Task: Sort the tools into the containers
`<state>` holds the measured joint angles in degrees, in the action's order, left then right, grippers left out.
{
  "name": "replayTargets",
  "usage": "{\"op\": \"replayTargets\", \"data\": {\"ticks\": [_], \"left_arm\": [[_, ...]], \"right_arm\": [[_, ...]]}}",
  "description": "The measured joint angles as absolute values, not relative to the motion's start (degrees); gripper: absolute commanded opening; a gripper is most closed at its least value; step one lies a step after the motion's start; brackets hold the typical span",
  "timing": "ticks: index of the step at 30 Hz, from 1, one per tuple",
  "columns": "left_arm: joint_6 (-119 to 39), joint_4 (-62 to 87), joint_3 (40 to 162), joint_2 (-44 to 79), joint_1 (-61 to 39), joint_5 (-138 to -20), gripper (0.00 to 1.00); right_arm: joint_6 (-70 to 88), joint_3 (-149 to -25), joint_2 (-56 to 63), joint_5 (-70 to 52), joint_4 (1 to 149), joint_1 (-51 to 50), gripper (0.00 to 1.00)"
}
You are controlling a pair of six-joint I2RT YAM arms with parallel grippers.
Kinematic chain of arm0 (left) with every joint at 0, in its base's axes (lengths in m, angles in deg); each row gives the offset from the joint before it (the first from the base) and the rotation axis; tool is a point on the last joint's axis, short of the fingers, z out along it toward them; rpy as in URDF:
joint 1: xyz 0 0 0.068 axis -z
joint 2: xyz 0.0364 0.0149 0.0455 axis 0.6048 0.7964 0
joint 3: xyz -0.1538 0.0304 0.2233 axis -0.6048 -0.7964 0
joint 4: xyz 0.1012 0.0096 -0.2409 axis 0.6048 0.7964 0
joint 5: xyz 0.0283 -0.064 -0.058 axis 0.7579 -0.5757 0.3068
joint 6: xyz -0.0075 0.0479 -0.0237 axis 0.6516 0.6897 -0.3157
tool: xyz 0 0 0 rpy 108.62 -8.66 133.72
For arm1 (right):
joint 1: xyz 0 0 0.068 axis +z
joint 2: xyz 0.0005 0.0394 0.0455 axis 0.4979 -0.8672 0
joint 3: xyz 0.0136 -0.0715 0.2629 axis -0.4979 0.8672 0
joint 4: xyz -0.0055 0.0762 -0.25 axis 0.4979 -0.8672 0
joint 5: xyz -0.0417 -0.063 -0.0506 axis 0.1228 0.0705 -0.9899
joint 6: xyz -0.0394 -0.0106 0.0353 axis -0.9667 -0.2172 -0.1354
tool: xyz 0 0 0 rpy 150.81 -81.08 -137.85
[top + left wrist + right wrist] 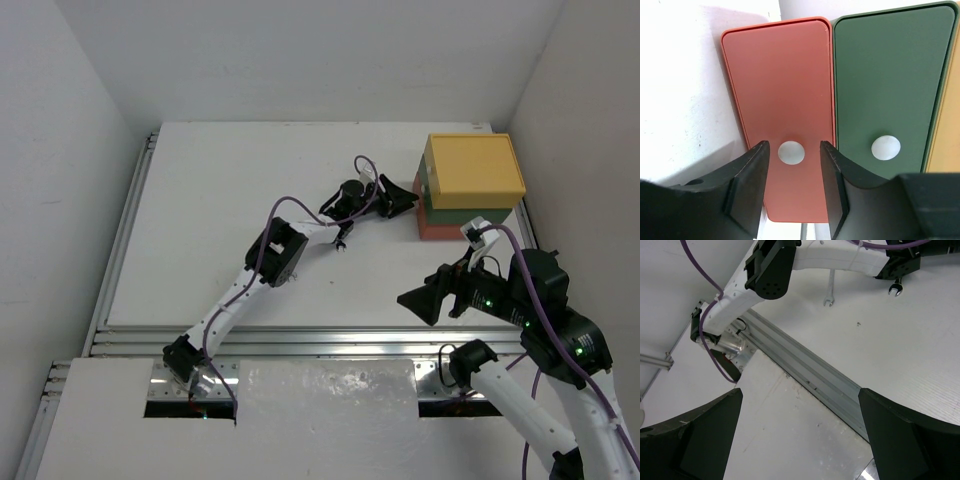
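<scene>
The containers are stacked at the back right: yellow on top, dark green in the middle, red-orange at the bottom. My left gripper is partly open and closing, right in front of the stack. In the left wrist view its fingers straddle the white round knob on the red-orange front, beside the green front and a strip of yellow. My right gripper is open and empty above the near table. Two small silver wrenches lie under the left arm.
The left arm stretches diagonally across the table. An aluminium rail runs along the table's front edge and shows in the right wrist view. White walls close in the table at the left, back and right.
</scene>
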<state>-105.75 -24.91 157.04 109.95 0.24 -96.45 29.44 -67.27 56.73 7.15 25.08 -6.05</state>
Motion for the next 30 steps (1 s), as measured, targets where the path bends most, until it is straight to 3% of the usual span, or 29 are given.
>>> {"op": "replayTargets", "data": {"ticks": [7,17,30], "left_arm": [[-107.0,-25.7,157.1,110.2,0.5,-96.4,0.46],[-108.1,-25.3,157.3,110.7,1.3,-96.0,0.35],[-109.3,-27.1,157.3,111.3,1.4,-95.1,0.06]], "right_arm": [[29.4,-67.3,56.7,7.2,25.1,-6.0,0.99],[29.4,-67.3,56.7,7.2,25.1,-6.0,0.99],[29.4,-67.3,56.7,7.2,25.1,-6.0,0.99]]}}
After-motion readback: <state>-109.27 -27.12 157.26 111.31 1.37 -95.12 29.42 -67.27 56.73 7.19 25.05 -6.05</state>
